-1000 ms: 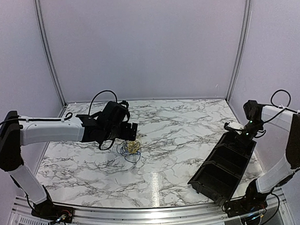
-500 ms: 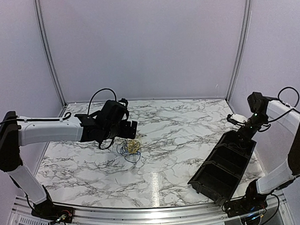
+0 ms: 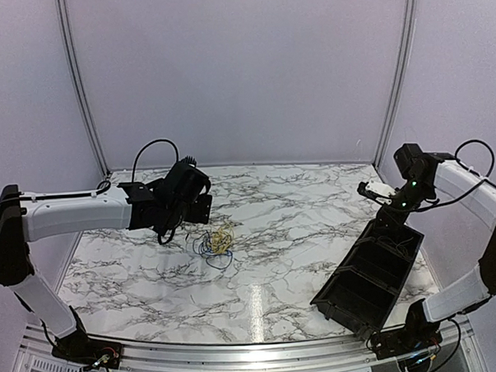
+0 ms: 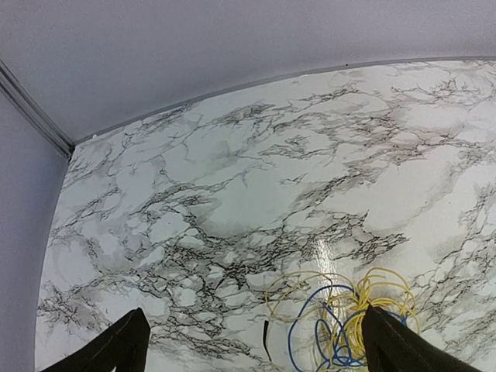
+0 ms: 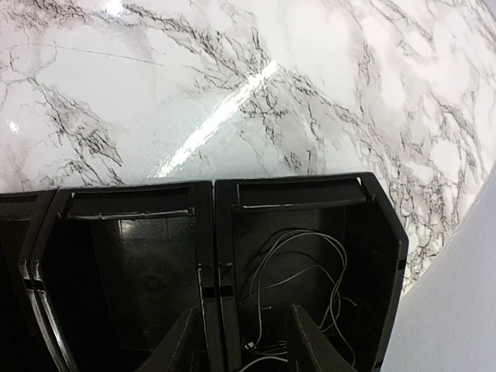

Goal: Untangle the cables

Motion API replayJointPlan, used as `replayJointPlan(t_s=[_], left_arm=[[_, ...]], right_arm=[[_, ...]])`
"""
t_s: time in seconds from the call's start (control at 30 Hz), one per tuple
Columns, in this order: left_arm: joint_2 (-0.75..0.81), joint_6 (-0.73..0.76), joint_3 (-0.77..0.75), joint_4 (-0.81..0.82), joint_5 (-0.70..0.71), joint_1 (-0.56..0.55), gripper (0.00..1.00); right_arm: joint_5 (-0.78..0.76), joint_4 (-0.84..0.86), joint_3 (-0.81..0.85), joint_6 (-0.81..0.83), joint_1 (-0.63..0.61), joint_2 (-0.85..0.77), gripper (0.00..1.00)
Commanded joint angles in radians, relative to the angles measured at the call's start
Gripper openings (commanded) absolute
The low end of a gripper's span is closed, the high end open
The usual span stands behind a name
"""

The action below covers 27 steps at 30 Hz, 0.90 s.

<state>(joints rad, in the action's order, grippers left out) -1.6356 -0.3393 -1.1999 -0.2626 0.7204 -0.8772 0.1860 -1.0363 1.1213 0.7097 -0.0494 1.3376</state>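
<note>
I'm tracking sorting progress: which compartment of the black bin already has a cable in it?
The end compartment, the one with the angled corners, on the right in the right wrist view: a thin looping cable lies inside. The neighbouring compartment looks empty.

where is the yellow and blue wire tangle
Top view: the yellow and blue wire tangle lies on the marble tabletop, left of centre, beside the left gripper.

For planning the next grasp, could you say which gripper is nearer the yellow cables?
Left. The left gripper hovers beside the cables; the right gripper is far off, over the black bin.
</note>
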Motion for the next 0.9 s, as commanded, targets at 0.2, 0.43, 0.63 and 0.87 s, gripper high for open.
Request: replayJointPlan(t_s=[0.2,0.43,0.63,0.87], left_arm=[[-0.034,0.015,-0.075,-0.089,-0.082,0.005,0.99],[-0.042,0.006,-0.064,-0.07,-0.125,0.006,0.95],[-0.029,0.002,-0.032,-0.056,-0.117,0.005,0.95],[-0.033,0.001,-0.023,-0.042,-0.12,0.005,0.94]], right_arm=[[-0.215,-0.091,-0.142,0.026,0.005,-0.169,0.39],[-0.235,-0.093,-0.18,0.013,0.032,-0.166,0.3],[-0.23,-0.099,-0.167,-0.001,0.039,-0.116,0.26],[-0.239,-0.102,-0.16,-0.013,0.083,-0.08,0.21]])
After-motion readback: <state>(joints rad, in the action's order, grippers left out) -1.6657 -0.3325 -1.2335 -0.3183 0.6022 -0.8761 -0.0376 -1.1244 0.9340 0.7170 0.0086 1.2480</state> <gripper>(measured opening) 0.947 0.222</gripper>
